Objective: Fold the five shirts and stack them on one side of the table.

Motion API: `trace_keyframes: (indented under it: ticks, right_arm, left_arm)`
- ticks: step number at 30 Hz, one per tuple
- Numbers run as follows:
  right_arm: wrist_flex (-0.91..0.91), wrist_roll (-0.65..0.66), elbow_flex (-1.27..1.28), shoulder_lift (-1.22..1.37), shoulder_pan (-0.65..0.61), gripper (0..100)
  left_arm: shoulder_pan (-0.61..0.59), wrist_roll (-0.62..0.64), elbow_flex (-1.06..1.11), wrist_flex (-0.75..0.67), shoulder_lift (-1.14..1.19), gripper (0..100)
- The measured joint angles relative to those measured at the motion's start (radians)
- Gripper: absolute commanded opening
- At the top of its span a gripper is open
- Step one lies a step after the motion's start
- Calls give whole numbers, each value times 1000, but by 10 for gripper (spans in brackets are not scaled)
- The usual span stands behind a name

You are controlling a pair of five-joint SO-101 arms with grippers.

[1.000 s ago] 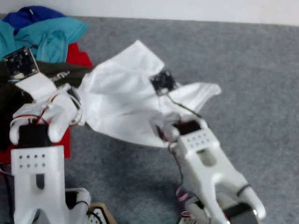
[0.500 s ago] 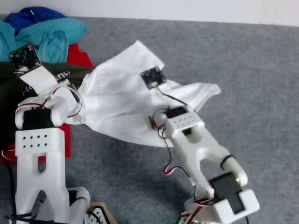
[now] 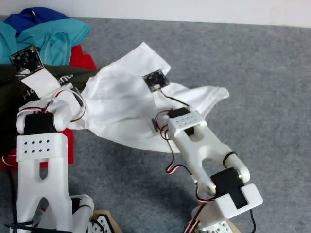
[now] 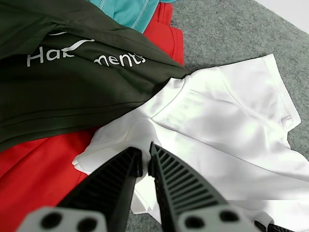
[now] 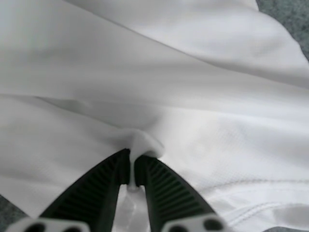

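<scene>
Two thin pinches hold the white shirt (image 3: 121,104), crumpled mid-frame in the high view on the grey surface (image 3: 252,73) — left fingers (image 4: 113,181) and right fingers (image 5: 101,186) each clamp a small fold. Pulled unevenly, a fold could slip free, or the cloth could drag the dark shirt (image 3: 6,97) at the left edge along.
</scene>
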Motion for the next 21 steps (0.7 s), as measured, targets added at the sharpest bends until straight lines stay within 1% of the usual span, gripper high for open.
trace_keyframes:
  ticks: [6, 9, 12, 14, 17, 19, 21]
  right_arm:
    - [0, -2, 0, -2, 63, 7]
    - [0, -46, 2, -63, 124, 7]
    - [0, -95, 44, -190, 212, 7]
    - [0, -106, 92, -290, 253, 6]
    - [0, -107, 183, -473, 267, 6]
    - [5, -107, 230, -600, 267, 6]
    - [43, -101, 253, -733, 270, 6]
  left_arm:
    - [0, 0, 25, 0, 0, 11]
    - [0, 0, 25, -17, 0, 11]
    - [0, 0, 25, -18, 0, 11]
    - [0, 0, 25, -18, 0, 11]
    - [0, 0, 5, -18, 0, 11]
    - [5, 0, -48, -15, 0, 11]
    - [23, 0, -129, 25, 0, 11]
